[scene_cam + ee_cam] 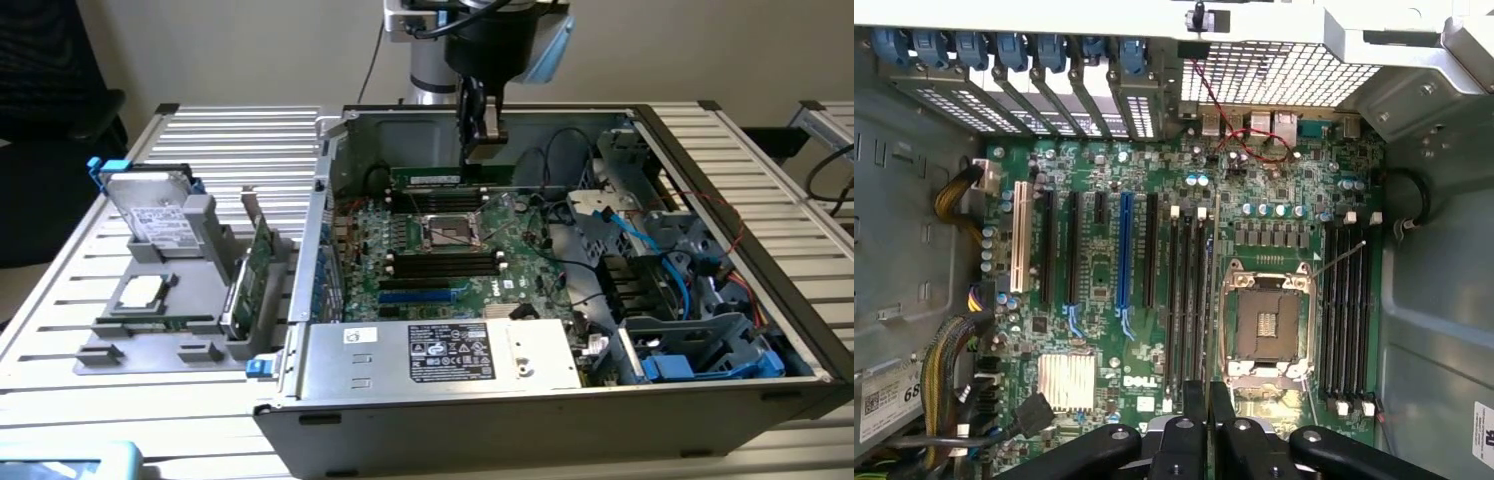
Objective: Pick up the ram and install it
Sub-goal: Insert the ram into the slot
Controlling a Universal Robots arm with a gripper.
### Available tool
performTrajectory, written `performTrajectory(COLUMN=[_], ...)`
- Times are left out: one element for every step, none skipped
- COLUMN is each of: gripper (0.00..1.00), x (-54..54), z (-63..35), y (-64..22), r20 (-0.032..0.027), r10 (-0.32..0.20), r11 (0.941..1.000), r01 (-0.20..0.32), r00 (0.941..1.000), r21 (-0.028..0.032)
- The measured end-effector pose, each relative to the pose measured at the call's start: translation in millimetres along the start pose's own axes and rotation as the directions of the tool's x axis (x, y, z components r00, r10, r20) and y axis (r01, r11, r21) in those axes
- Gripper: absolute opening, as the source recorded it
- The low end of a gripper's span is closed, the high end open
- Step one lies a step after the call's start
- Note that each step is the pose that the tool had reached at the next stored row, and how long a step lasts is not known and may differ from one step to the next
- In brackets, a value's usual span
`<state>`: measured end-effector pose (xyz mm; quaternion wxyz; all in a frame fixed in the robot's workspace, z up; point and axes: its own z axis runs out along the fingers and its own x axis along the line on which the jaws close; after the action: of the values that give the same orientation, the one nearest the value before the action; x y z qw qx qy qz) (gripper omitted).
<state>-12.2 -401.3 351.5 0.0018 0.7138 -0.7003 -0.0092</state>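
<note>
An open computer case (534,425) sits on a slatted table (227,135), hard drive (150,207) nearby.

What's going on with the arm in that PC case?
The arm's gripper hangs inside the open case above the motherboard, fingers closed on the ram. The ram, a green stick with a white label, hangs from the gripper above the board in the exterior view. It is not yet in a slot.

Motherboard (1154,330) was green. One slot (1124,250) blue, another (1020,235) white. Heatsink (1066,382) silver, ribbed. Gripper (1208,400) black.
</note>
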Motion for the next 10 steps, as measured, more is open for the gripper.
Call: performTrajectory(gripper=[0.13,0.13,0.13,0.13,0.13,0.13,0.13,0.13,0.13,0.13], x=[0.0,0.0,0.0,0.1,0.1,0.1,0.1,0.1,0.1,0.1], z=[0.6,1.7,3.3,5.2,6.9,8.5,9.8,11.0,12.0,12.3], y=[0.0,0.0,0.0,-0.1,-0.1,-0.1,-0.1,-0.2,-0.2,-0.2], r20=[0.0003,0.0003,0.0000,0.0001,-0.0002,-0.0010,-0.0022,-0.0043,-0.0075,-0.0102], r10=[0.000,0.000,0.000,0.000,0.000,0.000,0.000,0.000,0.000,0.000], r11=[1.0000,1.0000,1.0000,1.0000,1.0000,1.0000,1.0000,1.0000,1.0000,1.0000], r01=[0.000,0.000,0.000,0.000,0.000,0.000,0.000,0.000,0.000,0.000], r00=[1.0000,1.0000,1.0000,1.0000,1.0000,1.0000,1.0000,1.0000,1.0000,0.9999], r21=[0.0001,0.0001,0.0000,0.0001,0.0000,0.0000,0.0000,-0.0001,-0.0002,-0.0002])
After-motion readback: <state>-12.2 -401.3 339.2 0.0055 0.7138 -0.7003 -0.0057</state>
